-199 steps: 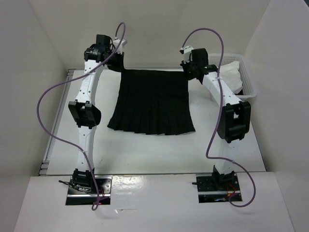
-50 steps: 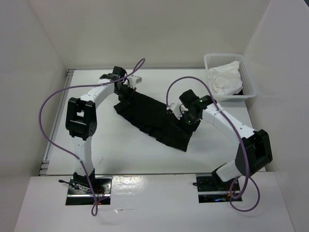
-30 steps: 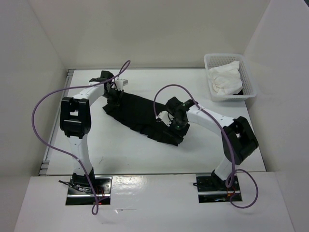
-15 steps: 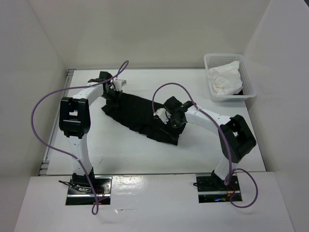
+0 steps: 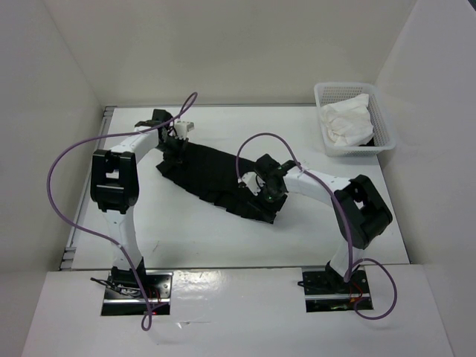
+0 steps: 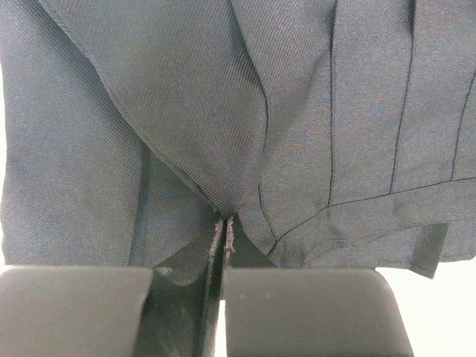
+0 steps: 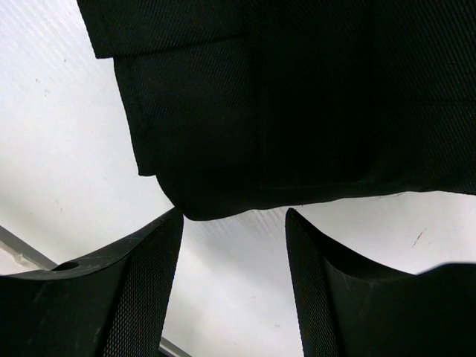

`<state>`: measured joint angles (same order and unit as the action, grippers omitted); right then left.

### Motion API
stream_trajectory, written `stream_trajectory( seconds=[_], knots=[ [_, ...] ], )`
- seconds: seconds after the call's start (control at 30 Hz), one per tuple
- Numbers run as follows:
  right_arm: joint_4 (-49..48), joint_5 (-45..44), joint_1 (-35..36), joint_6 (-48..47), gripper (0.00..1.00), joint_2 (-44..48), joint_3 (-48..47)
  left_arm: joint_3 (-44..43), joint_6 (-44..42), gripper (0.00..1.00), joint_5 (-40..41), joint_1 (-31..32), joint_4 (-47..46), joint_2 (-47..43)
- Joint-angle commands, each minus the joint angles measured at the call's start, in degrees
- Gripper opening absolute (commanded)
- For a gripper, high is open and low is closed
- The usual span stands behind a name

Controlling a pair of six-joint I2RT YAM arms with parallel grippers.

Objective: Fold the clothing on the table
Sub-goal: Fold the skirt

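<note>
The black skirt [image 5: 212,173] is laid in a rumpled band across the middle of the table [image 5: 186,230], from 10 o'clock to 4 o'clock. Its 10 o'clock end is pinched in the closed left hand [image 5: 177,146]. The right hand [image 5: 265,193] is held wide over the 4 o'clock edge.

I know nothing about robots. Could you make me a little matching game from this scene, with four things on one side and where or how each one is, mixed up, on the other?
Things:
1. left gripper
2. right gripper
3. black skirt
4. white basket

States:
A. holds a white cloth, far right corner
B. jaws apart, nothing between them
C. lies slanting across the middle of the table
D. pinched shut on the black skirt

Pairs: 1-D, 2-B, 3-C, 4-A
</note>
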<state>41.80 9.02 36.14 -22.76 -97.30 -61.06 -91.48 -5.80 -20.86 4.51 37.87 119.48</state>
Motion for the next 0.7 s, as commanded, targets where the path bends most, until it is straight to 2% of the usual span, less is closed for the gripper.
stream_trajectory(
  seconds=[0.0,0.67],
  knots=[
    [-3.6,0.2,0.5,1.1,0.62,0.0,0.7,1.2,0.1,0.0,-0.7,-0.5,-0.7,-3.3],
    [-8.4,1.8,0.5,1.6,0.62,-3.5,1.2,2.3,0.1,0.0,-0.7,-1.0,-1.2,-3.8]
  ],
)
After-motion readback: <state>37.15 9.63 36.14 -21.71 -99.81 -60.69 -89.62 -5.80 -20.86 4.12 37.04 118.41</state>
